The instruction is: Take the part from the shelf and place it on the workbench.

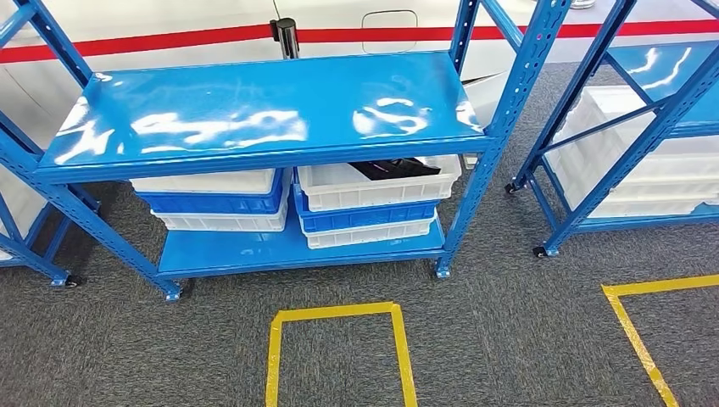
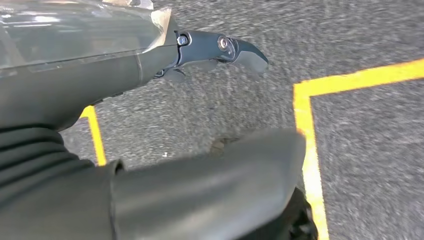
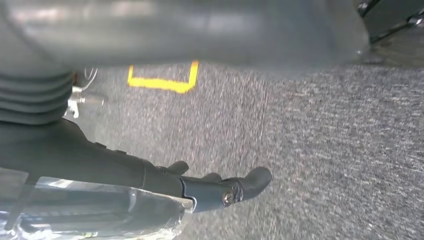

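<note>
Blue steel shelf (image 1: 254, 119) is standing right in front of me, its top board glossy and bare. Underneath, on the lower board, white and blue bins (image 1: 212, 203) are sitting in two stacks. The dark part (image 1: 394, 168) is lying in the top white bin (image 1: 373, 185) of the right stack, tucked just under the top board. Yellow tape (image 1: 339, 315) is marking a box on the grey carpet (image 1: 509, 339) below me. My left robot hand (image 2: 220, 50) is hanging over the carpet, fingers extended, grasping nothing. My right robot hand (image 3: 225, 187) is hanging likewise, fingers loose and apart, nothing in it.
</note>
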